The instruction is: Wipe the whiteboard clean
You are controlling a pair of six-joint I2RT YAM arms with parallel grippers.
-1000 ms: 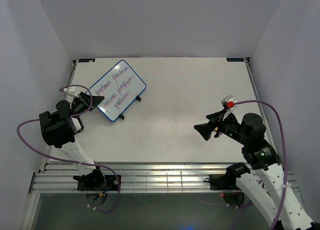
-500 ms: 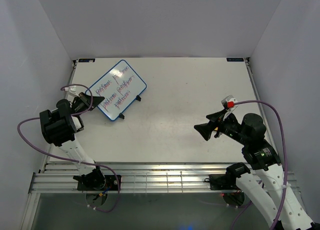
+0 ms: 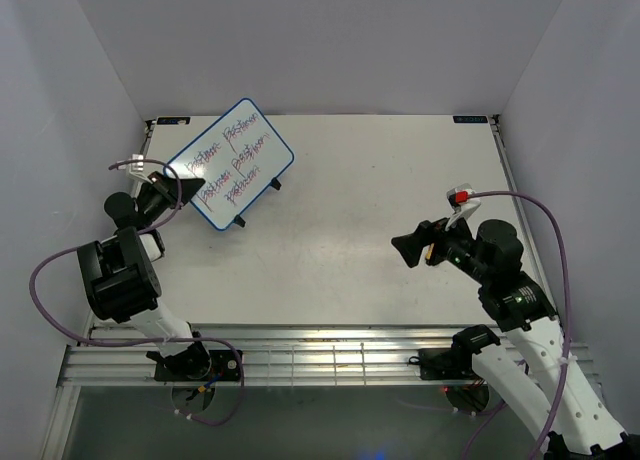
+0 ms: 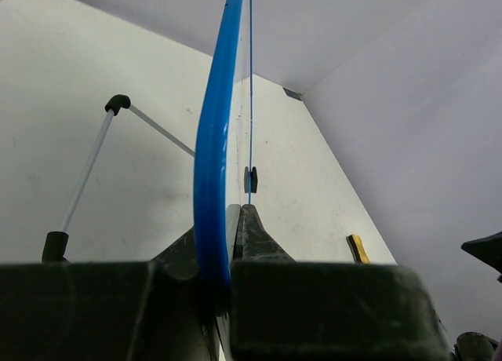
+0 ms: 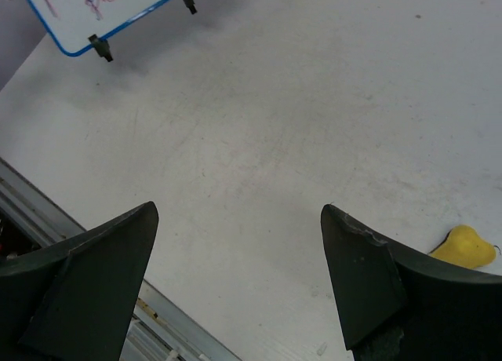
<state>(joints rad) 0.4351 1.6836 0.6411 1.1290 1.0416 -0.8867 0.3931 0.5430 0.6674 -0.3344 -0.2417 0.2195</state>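
Note:
The whiteboard (image 3: 231, 162) is a white board with a blue frame, black feet, and red and blue writing. It is at the back left, raised and tilted off the table. My left gripper (image 3: 190, 192) is shut on its near left edge. In the left wrist view the blue frame (image 4: 212, 141) runs edge-on between the closed fingers of my left gripper (image 4: 235, 213). My right gripper (image 3: 408, 247) is open and empty over the table's right middle, far from the board. In the right wrist view my right gripper (image 5: 238, 212) is open, with the board (image 5: 86, 8) at the top left. A small yellow eraser (image 5: 464, 247) lies on the table by the right finger, and it also shows in the left wrist view (image 4: 358, 249).
The white table (image 3: 350, 180) is enclosed by grey walls on three sides. An aluminium rail (image 3: 330, 365) runs along the near edge by the arm bases. Purple cables loop beside both arms.
My left gripper has lifted the whiteboard's near edge, so the board now stands higher and more tilted. My right gripper has barely moved.

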